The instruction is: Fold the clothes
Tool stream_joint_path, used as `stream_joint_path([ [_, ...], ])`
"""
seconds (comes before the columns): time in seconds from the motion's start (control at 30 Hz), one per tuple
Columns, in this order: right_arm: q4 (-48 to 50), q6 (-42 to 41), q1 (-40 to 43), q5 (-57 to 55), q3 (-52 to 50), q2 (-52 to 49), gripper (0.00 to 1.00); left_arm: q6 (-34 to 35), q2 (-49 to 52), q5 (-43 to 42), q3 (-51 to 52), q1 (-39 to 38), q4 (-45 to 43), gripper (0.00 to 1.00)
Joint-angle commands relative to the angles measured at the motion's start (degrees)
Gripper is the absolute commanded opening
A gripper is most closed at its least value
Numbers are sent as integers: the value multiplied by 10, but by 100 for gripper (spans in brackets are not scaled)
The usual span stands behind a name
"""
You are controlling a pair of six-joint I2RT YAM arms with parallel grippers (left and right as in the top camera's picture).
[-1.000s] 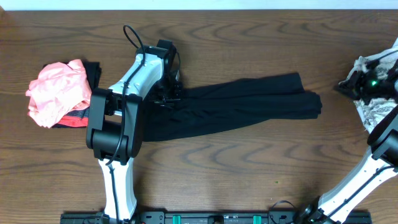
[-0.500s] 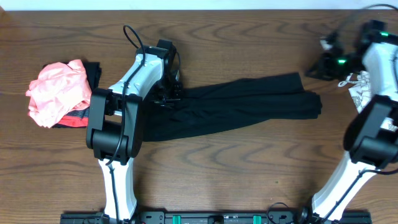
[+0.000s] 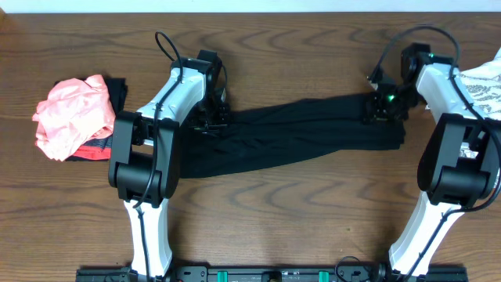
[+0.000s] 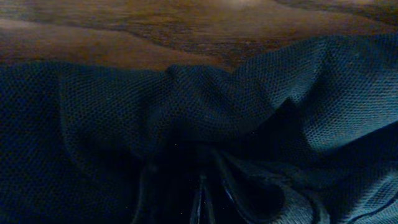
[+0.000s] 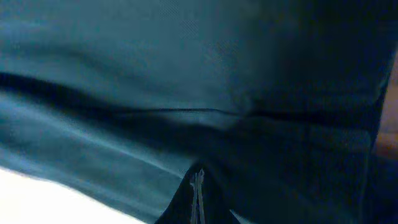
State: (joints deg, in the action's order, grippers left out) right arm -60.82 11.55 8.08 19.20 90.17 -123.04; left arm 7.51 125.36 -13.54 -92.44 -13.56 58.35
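A long black garment [image 3: 305, 129] lies stretched across the middle of the wooden table [image 3: 313, 211]. My left gripper [image 3: 213, 119] sits at its left end, shut on a pucker of the fabric. In the left wrist view the black mesh cloth [image 4: 124, 112] bunches into the closed gripper [image 4: 202, 186]. My right gripper [image 3: 382, 108] is over the garment's right end. In the right wrist view the gripper [image 5: 198, 180] is shut, its tips pressed together close over the dark cloth [image 5: 155, 68], with nothing seen between them.
A crumpled coral-pink garment [image 3: 70, 113] lies at the far left on a dark piece with a red band [image 3: 94, 149]. A white leaf-patterned garment [image 3: 485, 82] lies at the right edge, beside the right arm.
The right arm has swung from the white patterned garment at the right edge leftward to the black garment's right end. The left arm and the black garment have not moved.
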Motion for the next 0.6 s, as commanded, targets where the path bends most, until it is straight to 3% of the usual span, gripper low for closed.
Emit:
stream_joint_path([
  [0.0, 19, -22, 7, -36, -39, 5, 1, 3, 34, 29, 19, 5, 6, 7],
  [0.57, 53, -75, 83, -74, -75, 4, 1, -6, 34, 29, 19, 5, 4, 7],
])
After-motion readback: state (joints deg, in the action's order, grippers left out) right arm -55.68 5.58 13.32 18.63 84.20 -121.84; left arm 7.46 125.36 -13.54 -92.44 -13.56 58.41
